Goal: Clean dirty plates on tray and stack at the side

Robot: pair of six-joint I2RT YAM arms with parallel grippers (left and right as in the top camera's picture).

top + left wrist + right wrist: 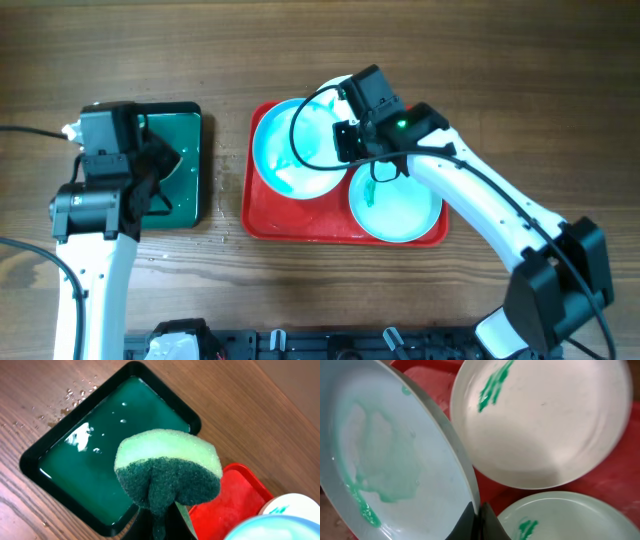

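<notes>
The right jaws pinch the rim of a smeared pale-blue plate point(395, 460), which is tilted over the left end of the red tray point(300, 228); the white plate point(545, 425) and the other pale-blue plate point(395, 205), each with a teal streak, lie in the tray beside it. The left jaws are pressed onto a green sponge point(167, 472), held above the wet dark green tray point(90, 460); that tray sits on the wooden bench point(300, 40) just left of the red one.

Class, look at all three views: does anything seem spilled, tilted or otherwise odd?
Yes. Water droplets lie on the table beside the green tray, spilled outside it. The smeared blue plate, pinched at its rim by the right gripper, sits tilted over the red tray.
</notes>
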